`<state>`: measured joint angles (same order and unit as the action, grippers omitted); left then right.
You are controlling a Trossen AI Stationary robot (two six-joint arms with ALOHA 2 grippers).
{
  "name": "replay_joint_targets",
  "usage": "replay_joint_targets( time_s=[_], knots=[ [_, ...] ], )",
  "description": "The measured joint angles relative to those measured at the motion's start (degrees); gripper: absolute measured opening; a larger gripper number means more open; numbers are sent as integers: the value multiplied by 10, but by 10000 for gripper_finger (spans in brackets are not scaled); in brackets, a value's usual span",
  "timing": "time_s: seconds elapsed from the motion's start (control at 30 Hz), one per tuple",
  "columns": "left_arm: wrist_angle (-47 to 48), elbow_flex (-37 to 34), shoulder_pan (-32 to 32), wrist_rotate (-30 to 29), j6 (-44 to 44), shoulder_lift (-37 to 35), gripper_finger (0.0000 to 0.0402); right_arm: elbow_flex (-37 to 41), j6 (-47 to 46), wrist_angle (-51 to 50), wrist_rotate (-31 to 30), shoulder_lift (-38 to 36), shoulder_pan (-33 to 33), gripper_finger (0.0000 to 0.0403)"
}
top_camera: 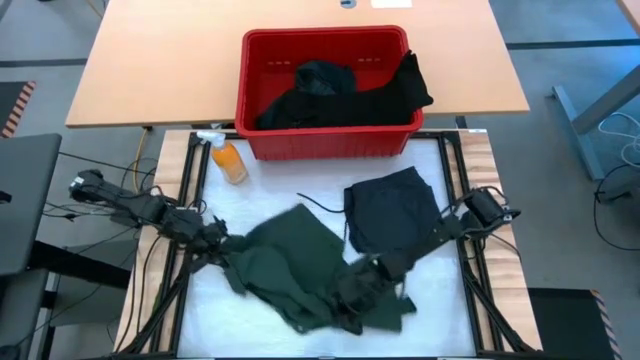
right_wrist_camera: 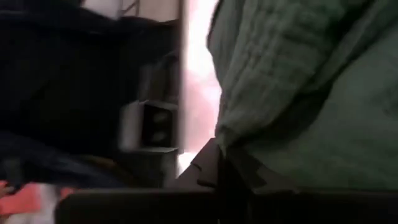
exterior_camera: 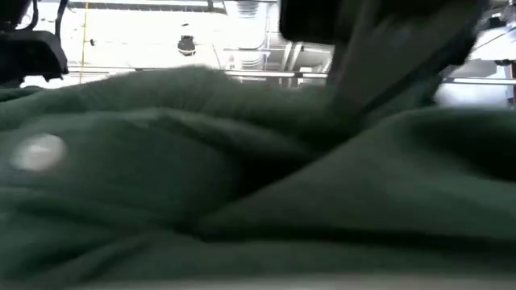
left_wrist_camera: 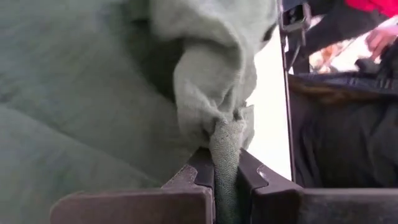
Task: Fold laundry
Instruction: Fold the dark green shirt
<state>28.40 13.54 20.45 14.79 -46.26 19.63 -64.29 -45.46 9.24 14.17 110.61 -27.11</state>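
A dark green shirt (top_camera: pixel 300 265) lies crumpled on the white table top near the front edge, and it fills the low view (exterior_camera: pixel 242 185). My left gripper (top_camera: pixel 222 243) is at the shirt's left end, shut on green cloth. My right gripper (top_camera: pixel 355 288) is at the shirt's right part, shut on green cloth too. A folded black garment (top_camera: pixel 392 210) lies flat behind the right gripper. More black laundry (top_camera: pixel 340 92) is heaped in the red basket (top_camera: pixel 262 140). My left gripper (left_wrist_camera: pixel 227 186) pinches a bunched fold of the green shirt (left_wrist_camera: pixel 225 146) between its two fingers, with several layers gathered there. The cloth rises from the fingertips in a twisted hump and spreads out onto the table beyond. My right gripper (right_wrist_camera: pixel 221 171) pinches a gathered bit of the green shirt (right_wrist_camera: pixel 227 140) at its fingertips. Creases run out from the place of hold. Whether it has an edge or a fold does not show.
The red basket stands at the table's far edge, one black piece hanging over its right rim (top_camera: pixel 415 85). An orange bottle (top_camera: pixel 228 160) stands at the far left. A thin dark cord (top_camera: pixel 320 205) trails from the black garment. Bare white table (top_camera: pixel 270 195) lies between basket and shirt.
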Motion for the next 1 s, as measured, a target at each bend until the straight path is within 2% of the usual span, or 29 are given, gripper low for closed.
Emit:
replay_joint_targets(
  time_s=[0.2, 0.33, 0.4, 0.57, 0.67, 0.8, 0.9, 1.0],
  knots=[
    [-9, -1, 23, -6, 1, 45, 0, 1, 7, -41, -1, -42, -8, 102],
    [-6, 6, 24, -11, 14, 52, 0, 1, 90, -44, -10, -75, 23, 133],
    [-5, 6, 24, -11, 21, 52, 0, 1, 134, -39, -34, -85, 43, 144],
    [17, 6, 24, -13, 23, 51, 0, 1, 233, -20, -69, -82, 113, 166],
    [29, 6, 24, -21, 25, 51, 0, -1, 259, 82, -70, -51, 165, 179],
    [31, 6, 24, -23, 30, 51, 0, -31, 302, 194, -56, 30, 207, 188],
    [32, 6, 24, -29, 33, 50, 0, -89, 339, 201, -46, 93, 222, 188],
    [36, 6, 24, -31, 36, 52, 0, -158, 346, 192, 7, 153, 229, 188]
  ],
)
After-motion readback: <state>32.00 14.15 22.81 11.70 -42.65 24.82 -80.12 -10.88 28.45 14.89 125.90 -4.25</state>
